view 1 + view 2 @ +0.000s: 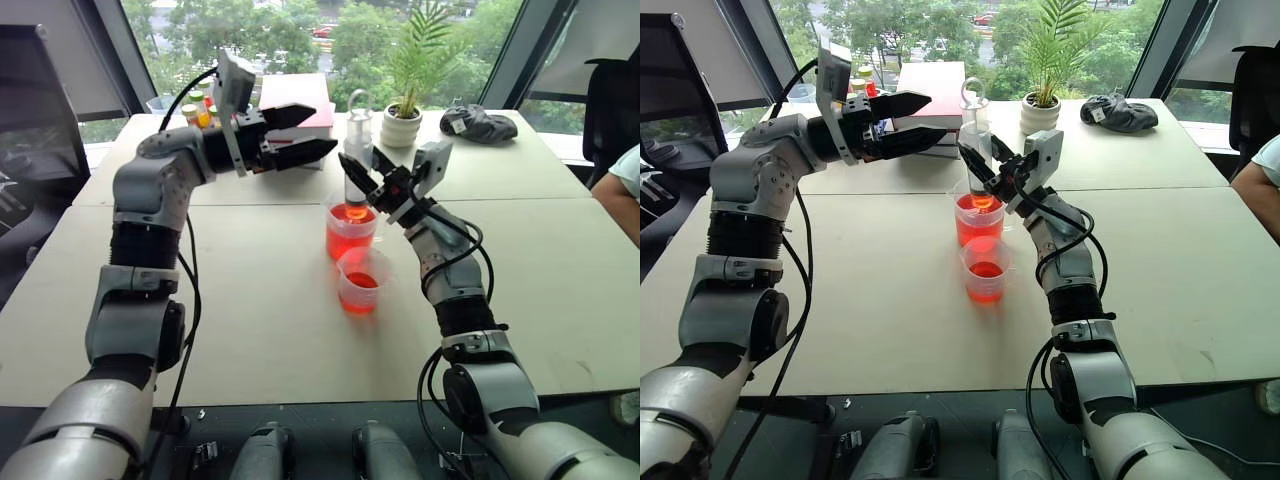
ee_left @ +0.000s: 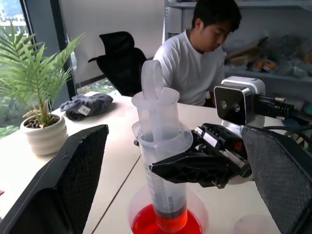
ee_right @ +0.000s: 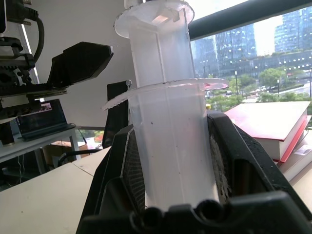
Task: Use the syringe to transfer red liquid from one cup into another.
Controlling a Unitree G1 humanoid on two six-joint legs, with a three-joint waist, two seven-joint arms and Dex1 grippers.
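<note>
The syringe [image 1: 357,135] stands upright with its tip dipped in the red liquid [image 1: 349,238] of the taller cup [image 1: 350,205]. My right gripper [image 1: 362,168] is shut on the clear barrel, and its fingers [image 3: 122,180] press both sides of it. My left gripper [image 1: 322,128] hangs open to the left of the plunger top, apart from it; in the left wrist view its fingers [image 2: 63,185] stand wide on either side of the syringe [image 2: 161,146]. The shorter cup [image 1: 362,283] stands just in front of the taller one, with a little red liquid at its base.
A potted palm [image 1: 403,120], a stack of books [image 1: 300,100], small capped tubes [image 1: 200,108] and a dark cloth [image 1: 478,123] lie along the table's far side. A person [image 2: 200,58] sits at the right end, by a black chair.
</note>
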